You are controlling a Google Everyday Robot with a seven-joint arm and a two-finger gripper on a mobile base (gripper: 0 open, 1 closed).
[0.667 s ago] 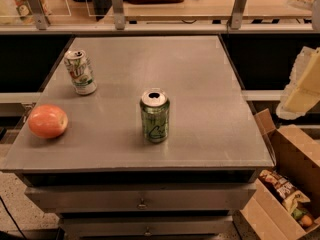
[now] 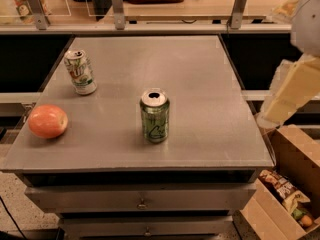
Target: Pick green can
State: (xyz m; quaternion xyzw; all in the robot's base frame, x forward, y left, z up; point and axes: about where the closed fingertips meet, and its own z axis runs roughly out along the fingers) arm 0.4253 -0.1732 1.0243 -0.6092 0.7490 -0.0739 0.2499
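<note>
The green can (image 2: 154, 115) stood upright near the middle of the grey table (image 2: 210, 69), a little toward the front edge, its silver top open and a pale outlined logo facing the camera. Nothing touched it. A white-and-green can (image 2: 80, 72) stood upright well apart from it toward the back left, and a round orange-pink fruit (image 2: 47, 121) lay near the left edge. The robot's pale arm (image 2: 297, 84) reached in at the right side of the view, slanting down to the gripper (image 2: 270, 115) – which hung just off the table's right edge, well apart from the green can and holding nothing visible. Whether it was open or closed could not be told. Below it sat an open cardboard box (image 2: 295, 156) with packets inside.
</note>
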